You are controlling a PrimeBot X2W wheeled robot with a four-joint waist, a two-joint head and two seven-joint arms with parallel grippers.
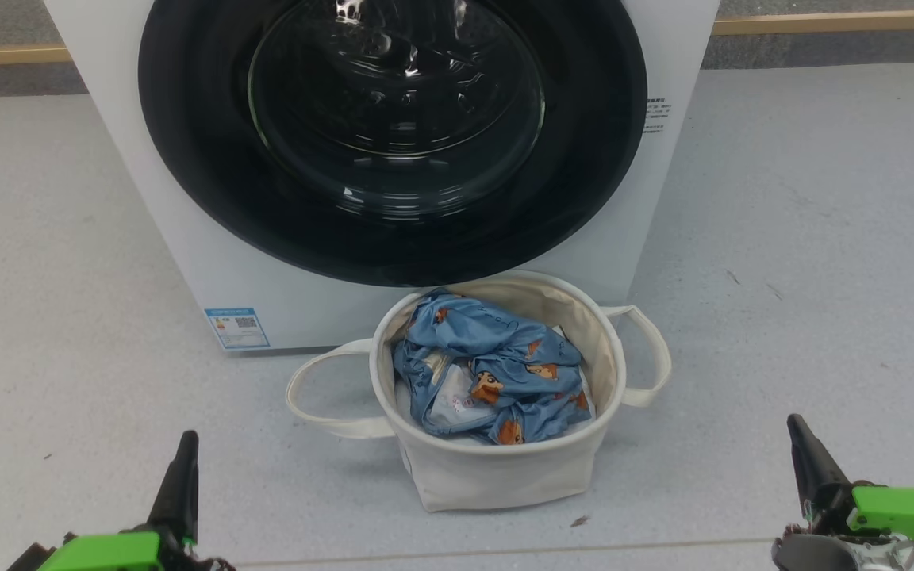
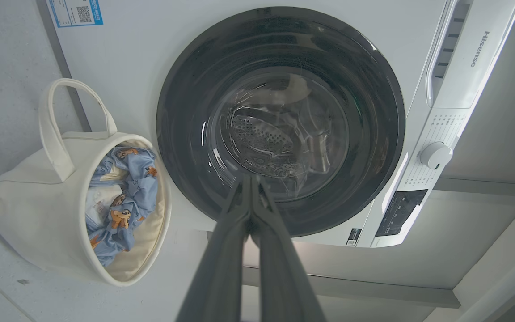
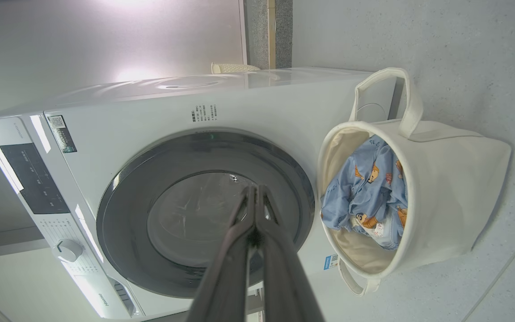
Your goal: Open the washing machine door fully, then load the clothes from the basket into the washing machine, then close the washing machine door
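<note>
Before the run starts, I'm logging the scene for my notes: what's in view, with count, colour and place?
washing machine: one, white, standing on the floor at the top of the head view
washing machine door: one, black rim with clear glass centre, shut on the machine's front
blue label: one, at the front's lower left corner in the head view
knob: one, white, on the control panel
basket: one, cream, on the floor just before the washer, below the door
clothes: bundle, number unclear, blue with orange-brown bears, inside the basket
floor: grey, speckled
left gripper: one, dark fingers, shut, lower left
right gripper: one, dark fingers, shut, lower right
</note>
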